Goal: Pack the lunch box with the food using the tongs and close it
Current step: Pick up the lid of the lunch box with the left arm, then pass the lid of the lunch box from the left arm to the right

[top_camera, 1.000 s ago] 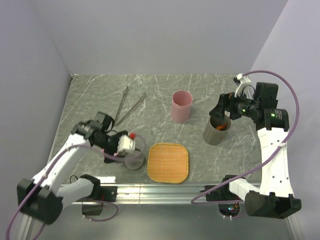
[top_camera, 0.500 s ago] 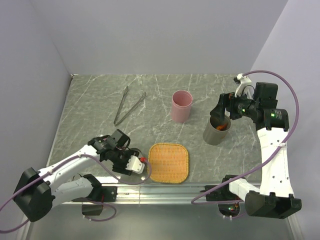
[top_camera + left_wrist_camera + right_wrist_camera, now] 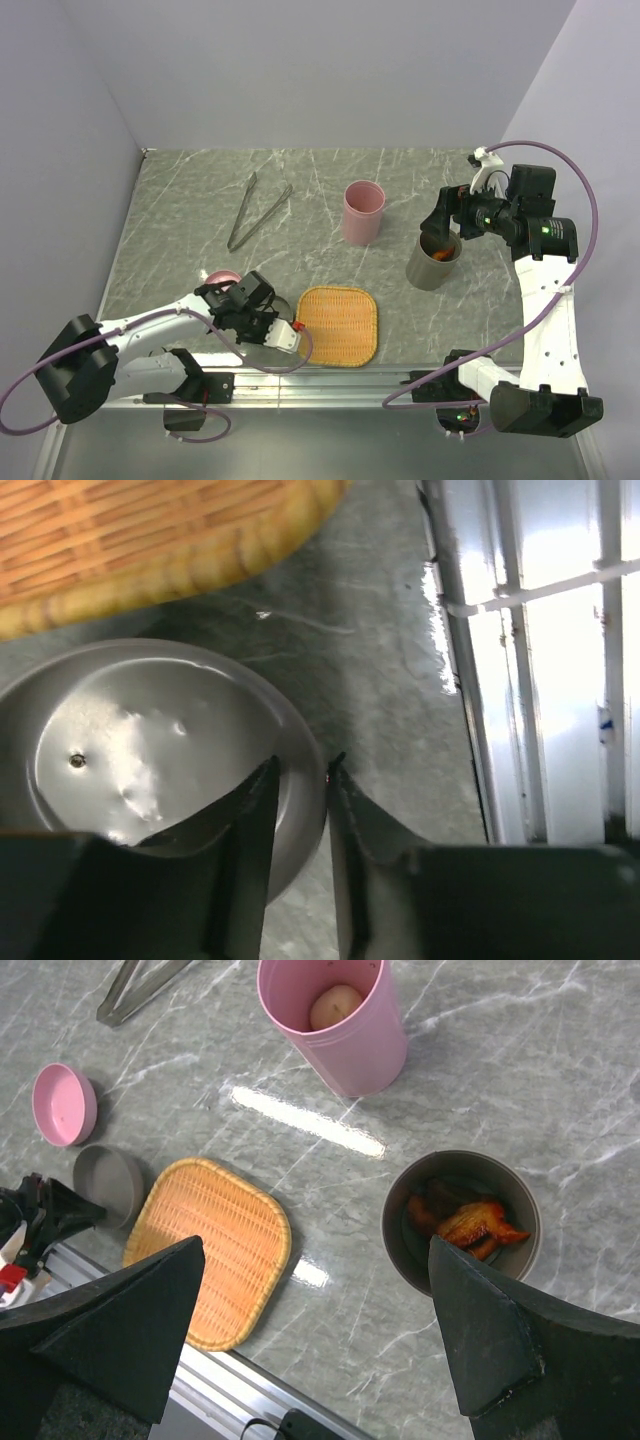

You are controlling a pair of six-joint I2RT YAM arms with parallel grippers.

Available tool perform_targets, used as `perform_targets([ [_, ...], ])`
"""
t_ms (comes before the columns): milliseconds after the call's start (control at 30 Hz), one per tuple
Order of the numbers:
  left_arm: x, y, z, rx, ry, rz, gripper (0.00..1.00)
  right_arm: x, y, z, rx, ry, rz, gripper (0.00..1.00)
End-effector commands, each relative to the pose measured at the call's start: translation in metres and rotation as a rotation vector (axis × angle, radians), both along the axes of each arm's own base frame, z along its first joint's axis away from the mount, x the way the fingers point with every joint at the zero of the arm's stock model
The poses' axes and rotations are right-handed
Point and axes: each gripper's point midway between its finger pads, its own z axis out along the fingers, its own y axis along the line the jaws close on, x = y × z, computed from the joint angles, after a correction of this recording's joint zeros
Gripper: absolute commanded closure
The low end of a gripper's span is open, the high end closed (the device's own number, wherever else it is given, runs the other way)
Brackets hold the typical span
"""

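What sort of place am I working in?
Probably a robotics lab cell, not a kitchen: plain walls box in a marble-patterned tabletop, an aluminium rail runs along its near edge, and the food sits in a pink cup and a grey cup.

I find no text, number or brand that I can read. The pink cup [image 3: 345, 1040], the grey cup [image 3: 398, 1250] and the woven tray [image 3: 215, 1250] are plain. A small blue mark [image 3: 605, 723] on the metal rail [image 3: 530, 680] is too tiny to read.

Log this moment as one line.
left gripper: astride grey dish rim, grip unclear | right gripper: open, above grey cup | tongs: lying free
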Motion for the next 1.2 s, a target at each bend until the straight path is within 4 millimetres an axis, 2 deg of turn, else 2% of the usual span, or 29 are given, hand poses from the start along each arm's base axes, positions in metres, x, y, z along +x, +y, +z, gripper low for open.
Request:
perform_targets([
  [0,0.014,-0.012,0.01,-0.049,-0.044,0.057,0.77,0.004,0.0,0.015,-0.005,-0.064,-0.005,0.0],
  [67,0.016,-0.015,0.016,-0.064,-0.052,0.078,0.87,0.005,0.0,0.014,-0.006,-0.063,-0.008,0.0],
  [100,0.017,-0.015,0.019,-0.065,-0.055,0.088,0.95,0.006,-0.001,0.013,-0.006,-0.063,-0.014,0.0],
  [133,0.016,-0.015,0.02,-0.068,-0.044,0.103,0.98,0.007,-0.001,0.015,-0.005,-0.068,-0.015,0.0],
  [233,0.014,-0.023,0.037,-0.108,-0.011,0.135,1.0,0.01,-0.001,0.018,-0.001,-0.073,-0.02,0.0],
  [267,0.017,-0.031,0.051,-0.148,-0.018,0.141,1.0,0.011,-0.001,0.019,0.002,-0.076,-0.019,0.0],
  [333,0.015,-0.036,0.068,-0.189,0.014,0.173,1.0,0.013,0.001,0.021,0.017,-0.079,-0.016,0.0],
  [367,0.017,-0.047,0.09,-0.261,0.016,0.171,1.0,0.016,0.002,0.024,0.024,-0.098,-0.016,0.0],
  [433,0.024,-0.052,0.116,-0.353,0.053,0.218,1.0,0.02,0.006,0.027,0.059,-0.109,-0.02,0.0],
  [467,0.023,-0.062,0.145,-0.45,0.078,0.198,1.0,0.025,0.008,0.035,0.075,-0.146,-0.013,0.0],
  [533,0.036,-0.063,0.175,-0.547,0.111,0.27,1.0,0.031,0.017,0.052,0.136,-0.191,0.016,0.0],
  [567,0.045,-0.068,0.203,-0.625,0.095,0.272,1.0,0.032,0.021,0.059,0.175,-0.196,0.018,0.0],
  [633,0.05,-0.071,0.238,-0.739,0.171,0.318,1.0,0.034,0.027,0.074,0.249,-0.204,0.012,0.0],
  [667,0.058,-0.076,0.271,-0.827,0.138,0.296,1.0,0.038,0.032,0.086,0.307,-0.221,0.013,0.0],
  [733,0.059,-0.076,0.308,-0.939,0.244,0.331,1.0,0.041,0.038,0.093,0.374,-0.213,0.023,0.0],
  [767,0.065,-0.079,0.343,-1.057,0.161,0.265,1.0,0.042,0.046,0.106,0.453,-0.214,0.04,0.0],
  [800,0.061,-0.077,0.356,-1.094,0.262,0.312,1.0,0.044,0.049,0.098,0.5,-0.182,0.04,0.0],
  [833,0.061,-0.078,0.37,-1.151,0.237,0.29,1.0,0.05,0.052,0.111,0.539,-0.249,0.066,0.0],
  [867,0.061,-0.078,0.382,-1.189,0.225,0.277,1.0,0.044,0.059,0.118,0.651,-0.197,0.068,0.0],
  [900,0.061,-0.078,0.402,-1.248,0.175,0.233,1.0,0.047,0.062,0.105,0.71,-0.156,0.062,0.0],
  [933,0.06,-0.078,0.413,-1.276,0.209,0.253,1.0,0.048,0.064,0.122,0.749,-0.235,0.096,0.0],
  [967,0.063,-0.079,0.418,-1.291,0.219,0.259,1.0,0.048,0.066,0.127,0.841,-0.19,0.07,0.0],
  [1000,0.061,-0.078,0.432,-1.335,0.185,0.227,1.0,0.049,0.068,0.128,0.875,-0.188,0.07,0.0],
  [1133,0.076,-0.079,0.459,-1.448,0.221,0.286,1.0,0.052,0.087,0.143,0.946,-0.168,0.102,0.03],
  [1167,0.079,-0.079,0.463,-1.471,0.224,0.301,1.0,0.058,0.087,0.144,0.957,-0.158,0.087,0.04],
])
